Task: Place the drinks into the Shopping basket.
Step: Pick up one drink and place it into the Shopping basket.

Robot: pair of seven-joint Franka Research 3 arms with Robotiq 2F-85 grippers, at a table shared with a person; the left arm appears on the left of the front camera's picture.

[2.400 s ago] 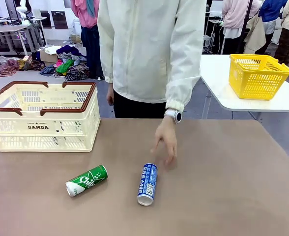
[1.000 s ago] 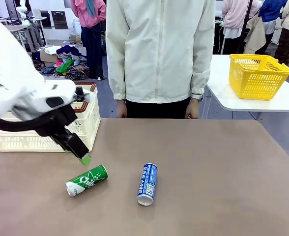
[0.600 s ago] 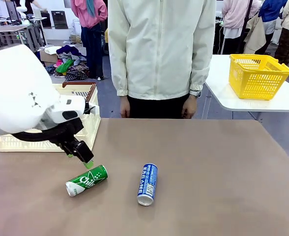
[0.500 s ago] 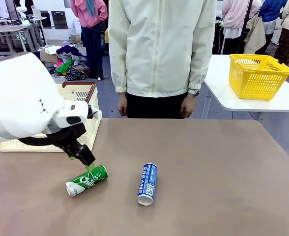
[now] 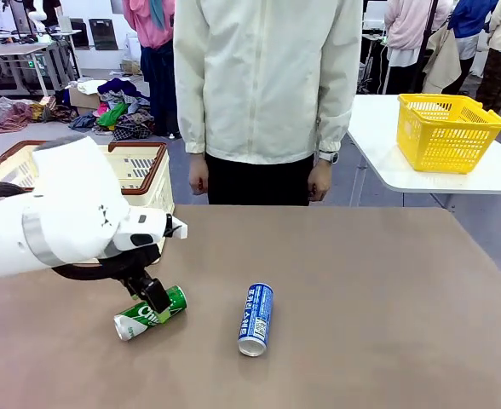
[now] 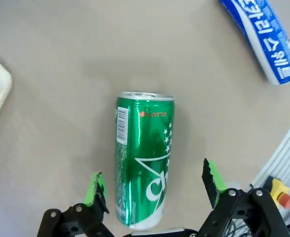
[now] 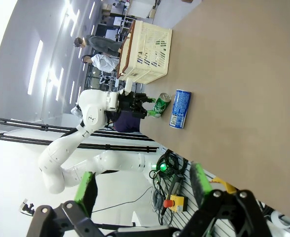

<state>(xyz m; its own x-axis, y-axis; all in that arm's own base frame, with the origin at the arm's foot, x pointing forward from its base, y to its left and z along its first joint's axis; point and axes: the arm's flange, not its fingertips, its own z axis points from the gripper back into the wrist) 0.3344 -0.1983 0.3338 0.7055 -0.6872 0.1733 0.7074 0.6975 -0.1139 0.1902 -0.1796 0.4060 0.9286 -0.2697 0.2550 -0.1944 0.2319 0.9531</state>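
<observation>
Currently the Shopping basket (image 5: pixel 159 175) stands at the table's (image 5: pixel 387 281) far left corner. The left fingers (image 6: pixel 96 186) are spread wide, straddling the green can (image 6: pixel 142 158), which lies on its side near the basket, pads not touching it. The blue can (image 5: pixel 256 319) lies on its side just right of it. The right fingers (image 7: pixel 86 191) are spread apart, holding nothing.
</observation>
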